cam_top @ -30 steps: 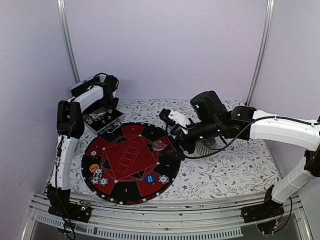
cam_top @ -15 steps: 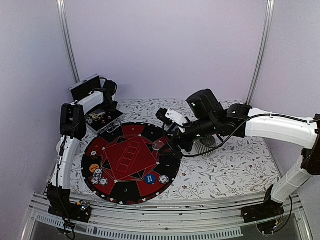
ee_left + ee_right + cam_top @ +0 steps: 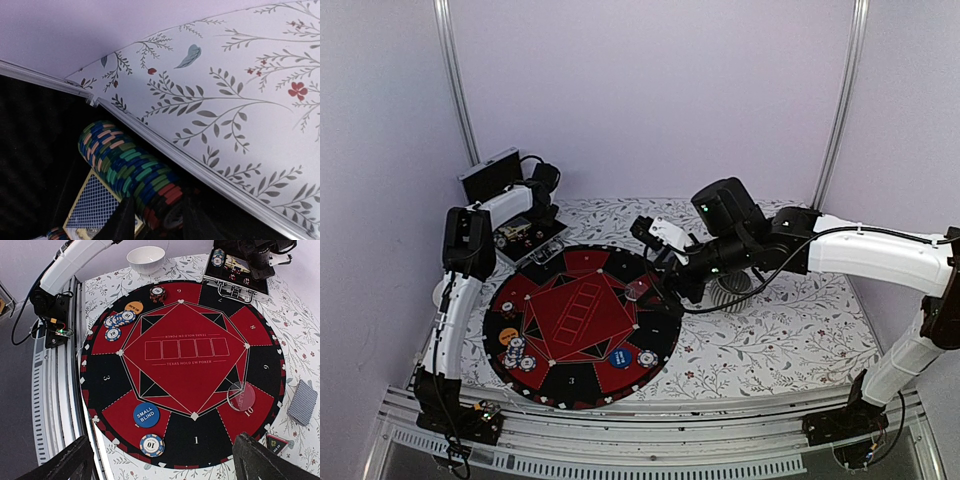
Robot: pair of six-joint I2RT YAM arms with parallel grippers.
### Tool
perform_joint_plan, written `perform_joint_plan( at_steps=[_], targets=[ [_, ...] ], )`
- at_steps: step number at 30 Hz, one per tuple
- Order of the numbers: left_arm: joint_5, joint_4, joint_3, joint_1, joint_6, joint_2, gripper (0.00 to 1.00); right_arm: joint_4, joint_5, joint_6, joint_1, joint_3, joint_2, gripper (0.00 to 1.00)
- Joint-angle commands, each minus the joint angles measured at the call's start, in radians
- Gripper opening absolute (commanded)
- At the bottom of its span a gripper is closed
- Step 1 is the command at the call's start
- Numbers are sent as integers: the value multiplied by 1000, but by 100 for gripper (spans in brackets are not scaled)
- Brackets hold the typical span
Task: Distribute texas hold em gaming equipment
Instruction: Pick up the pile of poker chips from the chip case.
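In the left wrist view, my left gripper (image 3: pixel 157 220) is down inside the black case (image 3: pixel 35 150). Its two fingers stand against both sides of the end of a row of striped poker chips (image 3: pixel 125 160), beside a blue-backed card deck (image 3: pixel 92 207). My right gripper (image 3: pixel 172 460) hangs wide open and empty above the round poker mat (image 3: pixel 182 355), near seat 1. On the mat lie a blue small-blind disc (image 3: pixel 146 415), a single chip (image 3: pixel 152 445), a clear disc (image 3: pixel 241 396), an orange disc (image 3: pixel 133 307), several loose chips (image 3: pixel 117 320) and a short chip stack (image 3: pixel 157 292).
A face-down card deck (image 3: pixel 302 402) lies on the floral cloth just off the mat. A white bowl (image 3: pixel 145 259) stands beyond the mat near the left arm. A ribbed silver cup (image 3: pixel 730 288) sits under the right arm. The open case (image 3: pixel 525 235) is at the back left.
The left arm has shifted slightly right and its gripper has moved lower into the case. The right arm has drifted slightly left over the mat's edge, still open.
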Motion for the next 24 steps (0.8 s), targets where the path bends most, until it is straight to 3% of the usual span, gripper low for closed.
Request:
perform_joint_plan(
  at_steps=[1,11,19,24],
  targets=[
    [-34,56,-46,-34,44,-25,31,-6,-24,-10,-8,24,5,99],
    [-54,87,-89,-52,53,-64,27,-10,-28,-14,-9,25,9,99],
    [11,86,-100,-35,22,-87,3,-15,-27,-15,-9,29,10,99],
    [36,79,-107,-25,0,-113,0,-18,-27,-16,-9,30,11,99]
  ],
)
